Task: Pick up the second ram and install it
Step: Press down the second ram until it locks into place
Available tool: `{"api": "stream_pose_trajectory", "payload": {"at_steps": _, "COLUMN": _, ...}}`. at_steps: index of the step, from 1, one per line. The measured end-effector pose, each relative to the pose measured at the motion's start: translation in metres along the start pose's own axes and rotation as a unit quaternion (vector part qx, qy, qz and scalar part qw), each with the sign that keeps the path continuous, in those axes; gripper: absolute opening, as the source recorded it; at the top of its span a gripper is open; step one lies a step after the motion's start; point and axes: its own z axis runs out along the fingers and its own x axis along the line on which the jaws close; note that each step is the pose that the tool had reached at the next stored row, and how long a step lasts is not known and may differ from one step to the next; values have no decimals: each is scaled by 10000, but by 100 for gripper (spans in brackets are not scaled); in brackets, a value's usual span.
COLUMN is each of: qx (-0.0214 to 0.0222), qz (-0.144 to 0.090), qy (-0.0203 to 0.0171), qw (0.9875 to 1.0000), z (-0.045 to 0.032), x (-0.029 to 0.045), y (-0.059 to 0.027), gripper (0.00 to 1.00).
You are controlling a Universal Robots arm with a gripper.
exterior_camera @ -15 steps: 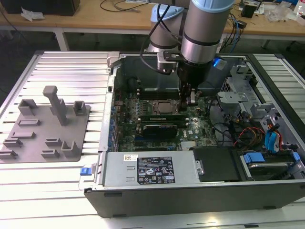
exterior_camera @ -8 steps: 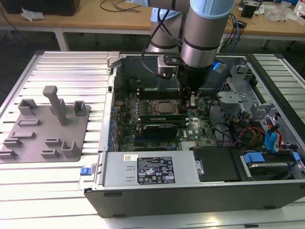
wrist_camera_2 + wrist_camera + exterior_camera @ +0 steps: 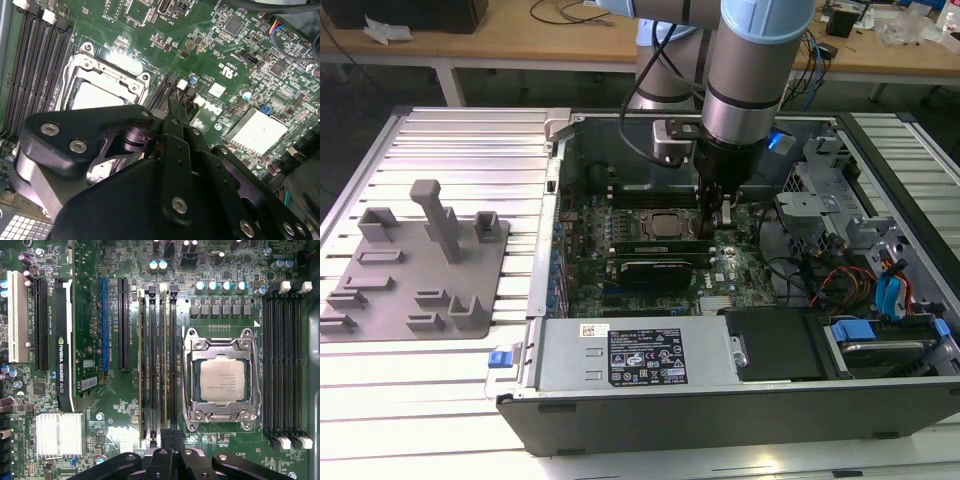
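**Operator:** State the end-effector condition.

**Technician:** The gripper (image 3: 166,442) is narrow. In both wrist views its fingers are drawn together with no gap visible between them. It stands low inside the open computer case (image 3: 720,420), just beside the processor socket (image 3: 221,380).

**Operator:** Locate the second ram.

**Technician:** In the first wrist view, the second ram (image 3: 163,360) appears edge-on as a thin green strip. It stands upright in the bank of memory slots between the processor socket and the long black slots. The fingertips sit over its end. Whether they pinch the edge or only bear on it cannot be determined.

**Operator:** Why this posture?

**Technician:** Judgement: closed fingers give one stiff tip, suited to pressing a stick down into its slot. The vertical approach matches the direction of insertion.

**Operator:** Surrounding components?

**Technician:** The black expansion card (image 3: 63,355) is seated near the memory bank. The grey fixture tray (image 3: 380,300) lies outside the case, on the exterior view's left, and holds no stick.
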Motion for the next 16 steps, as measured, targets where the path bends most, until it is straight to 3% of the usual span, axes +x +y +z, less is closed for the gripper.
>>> {"api": "stream_pose_trajectory", "payload": {"at_steps": 16, "qx": 24, "qz": 0, "qy": 2, "qw": 10000, "z": 86, "x": 10, "y": 0, "gripper": 8}}
